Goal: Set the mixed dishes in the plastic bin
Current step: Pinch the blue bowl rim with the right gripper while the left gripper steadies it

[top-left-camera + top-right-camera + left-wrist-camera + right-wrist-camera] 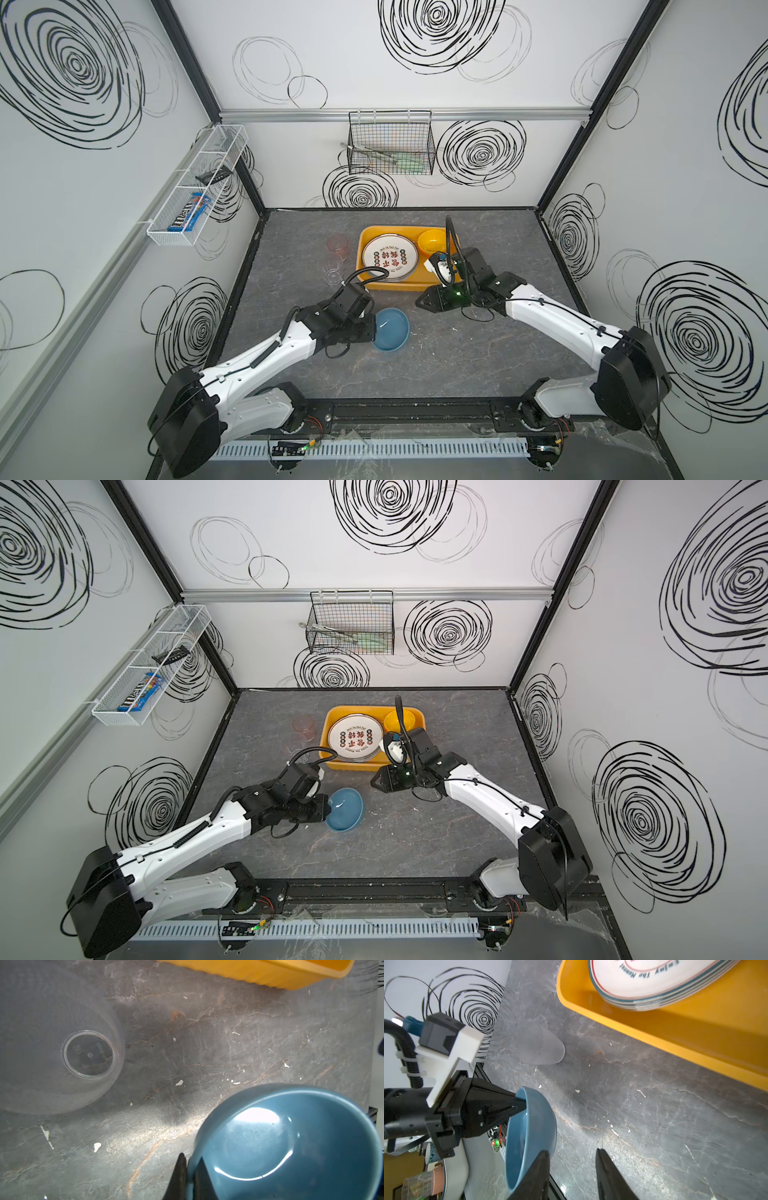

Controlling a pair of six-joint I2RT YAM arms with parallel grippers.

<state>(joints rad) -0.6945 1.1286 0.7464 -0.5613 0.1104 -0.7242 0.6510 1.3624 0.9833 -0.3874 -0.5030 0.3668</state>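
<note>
Left gripper (191, 1175) is clamped tight on the rim of the blue bowl (394, 330), just below center in both top views. Right gripper (572, 1167) hangs partly open with nothing in it. The plastic bin (395, 286), right above in frame, has plates (390, 257) and a yellow bowl (432, 240) inside.

**Blue bowl (347, 812) held at rim; plastic bin (357, 766) part-filled.**
Left jaws are closed on the blue bowl's rim, over the bench (415, 845). Right jaws carry nothing; just beyond them the bin holds stacked plates (353, 737) and a yellow bowl (392, 723).
</note>
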